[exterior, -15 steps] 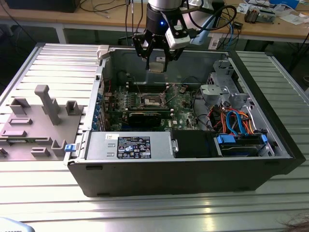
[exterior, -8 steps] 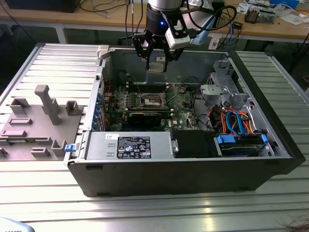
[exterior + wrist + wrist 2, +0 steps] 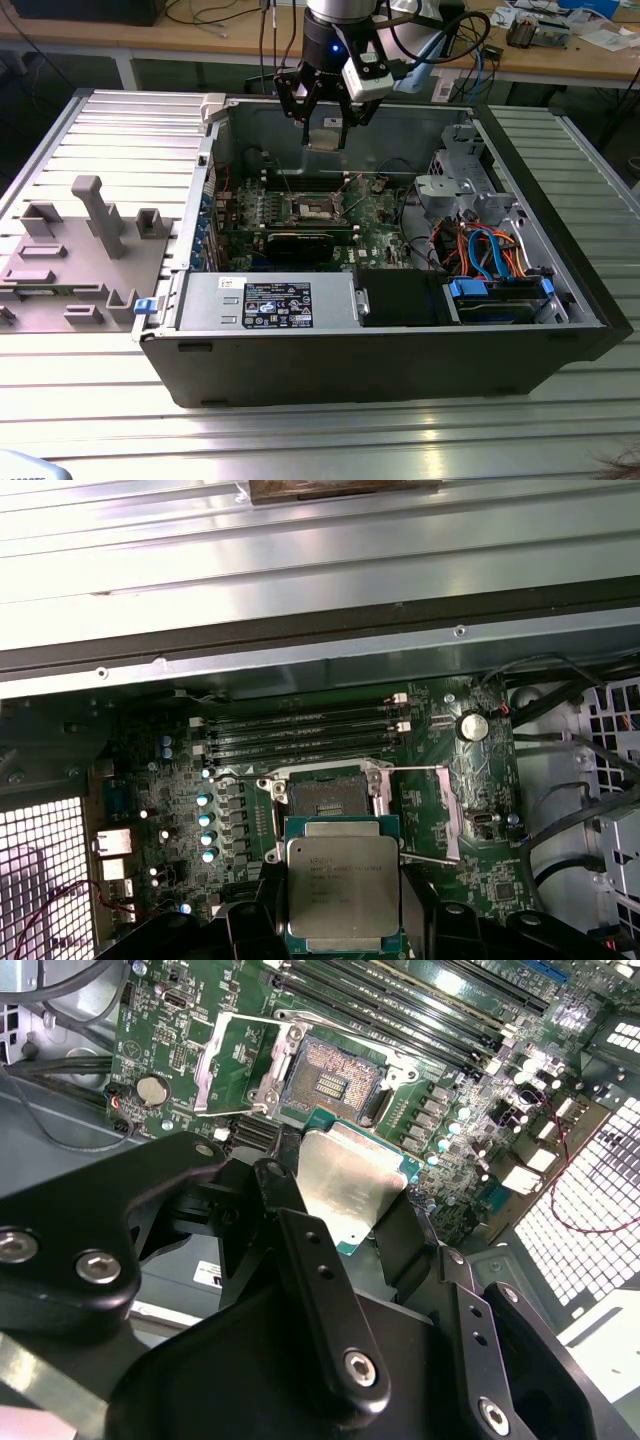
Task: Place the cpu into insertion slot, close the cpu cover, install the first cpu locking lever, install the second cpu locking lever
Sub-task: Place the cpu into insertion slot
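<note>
**Gripper.** In the exterior view, the gripper (image 3: 326,122) hangs over the far part of the open computer case (image 3: 400,370), well above the motherboard (image 3: 375,215). The jaws are closed partway, to the width of the cpu (image 3: 326,136), and clamp it by two opposite edges.

**Cpu.** In both wrist views, the cpu (image 3: 345,890) sits between the black fingers (image 3: 300,1250) with its silver-grey top exposed. It is raised clear of the board and touches nothing but the fingers.

**Insertion slot.** The insertion slot (image 3: 325,795) is unoccupied, and its contact field is exposed. It lies just beside the long memory slots (image 3: 300,735).

**Cpu cover.** The cpu cover (image 3: 208,1060) is swung open and lies beside the slot, hinged at one edge.
</note>
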`<state>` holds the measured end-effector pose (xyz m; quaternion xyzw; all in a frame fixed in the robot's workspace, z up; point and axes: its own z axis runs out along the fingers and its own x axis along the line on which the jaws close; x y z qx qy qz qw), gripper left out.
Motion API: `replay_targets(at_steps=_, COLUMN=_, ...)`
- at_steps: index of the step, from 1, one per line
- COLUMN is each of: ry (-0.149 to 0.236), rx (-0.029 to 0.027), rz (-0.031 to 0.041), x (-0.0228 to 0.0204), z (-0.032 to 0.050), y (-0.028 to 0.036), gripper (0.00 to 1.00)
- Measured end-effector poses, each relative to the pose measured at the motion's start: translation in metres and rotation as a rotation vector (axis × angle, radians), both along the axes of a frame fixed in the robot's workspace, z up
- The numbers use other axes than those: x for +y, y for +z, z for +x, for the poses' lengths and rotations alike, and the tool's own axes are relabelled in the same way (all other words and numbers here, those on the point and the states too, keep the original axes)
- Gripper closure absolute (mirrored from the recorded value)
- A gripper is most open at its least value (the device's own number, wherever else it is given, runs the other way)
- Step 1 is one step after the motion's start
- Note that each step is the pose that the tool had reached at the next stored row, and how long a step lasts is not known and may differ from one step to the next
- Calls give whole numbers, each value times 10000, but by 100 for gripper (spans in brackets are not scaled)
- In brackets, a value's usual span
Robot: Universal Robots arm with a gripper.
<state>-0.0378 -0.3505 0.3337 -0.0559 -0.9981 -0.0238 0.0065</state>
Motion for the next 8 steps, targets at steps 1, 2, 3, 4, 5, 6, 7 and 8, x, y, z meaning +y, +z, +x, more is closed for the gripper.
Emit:
replay_targets(at_steps=1, ry=-2, rx=0, rz=-1, x=0, z=0, y=0, gripper=45)
replay_targets(at_steps=2, ry=-8, rx=0, rz=-3, x=0, z=0, y=-1, gripper=45)
replay_targets(at_steps=3, ry=-12, rx=0, rz=-5, x=0, z=0, y=-1, gripper=45)
replay_targets(at_steps=4, ry=-15, rx=0, rz=-6, x=0, z=0, y=-1, gripper=45)
replay_targets(at_steps=5, ry=-18, rx=0, rz=-7, x=0, z=0, y=-1, gripper=45)
replay_targets(at_steps=6, ry=-22, rx=0, rz=-9, x=0, z=0, y=-2, gripper=45)
replay_targets(at_steps=7, ry=-25, rx=0, rz=-10, x=0, z=0, y=-2, gripper=45)
replay_targets(at_steps=8, ry=-28, rx=0, rz=-11, x=0, z=0, y=-2, gripper=45)
